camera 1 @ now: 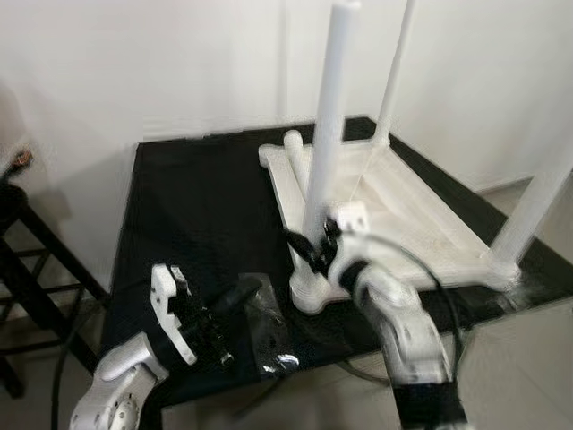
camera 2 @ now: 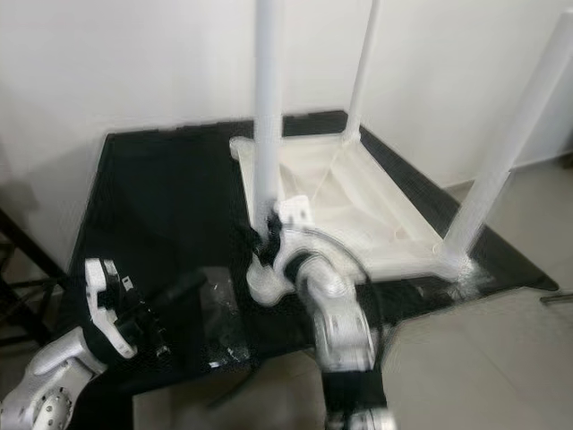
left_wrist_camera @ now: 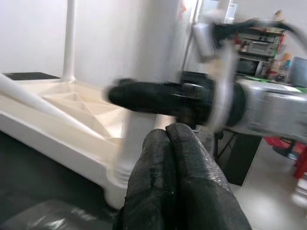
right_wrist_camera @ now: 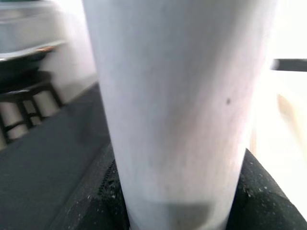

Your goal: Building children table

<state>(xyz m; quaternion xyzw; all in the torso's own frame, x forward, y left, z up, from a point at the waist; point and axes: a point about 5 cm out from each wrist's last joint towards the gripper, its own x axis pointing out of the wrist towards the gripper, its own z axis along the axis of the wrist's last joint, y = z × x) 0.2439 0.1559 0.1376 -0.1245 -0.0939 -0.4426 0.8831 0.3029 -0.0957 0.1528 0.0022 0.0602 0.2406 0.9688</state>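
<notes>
A clear plastic bag (camera 1: pixel 269 327) lies flat and crumpled on the black bench (camera 1: pixel 197 206), just beside the left pincer (camera 1: pixel 235 297); its contents cannot be made out. The white children's table (camera 1: pixel 394 210) rests upside down on the bench, its ribbed underside facing up, beyond and to the right of the right pincer (camera 1: pixel 309 244). Three round, smooth white legs stand upright from its corners: the near-left leg (camera 1: pixel 324 152), the far leg (camera 1: pixel 394 72) and the near-right leg (camera 1: pixel 537 202). A fourth white leg (camera 1: pixel 294 143) lies on its side at the far-left corner of the frame. The right arm reaches forward with the elbow low and the wrist raised; its pincer is closed around the near-left leg just above the flared foot socket (camera 1: pixel 312 291), the black fingers (right_wrist_camera: pixel 96 191) pressed against the pale cylinder on both sides. The left arm is bent at the near-left edge of the bench, forearm angled toward the right arm; its pincer has both black rubbery fingers (left_wrist_camera: pixel 168 182) pressed together with nothing between them, tips pointing at the right wrist and just short of it. The bench top is matt black and square-edged; the table frame is glossy white moulded plastic.
</notes>
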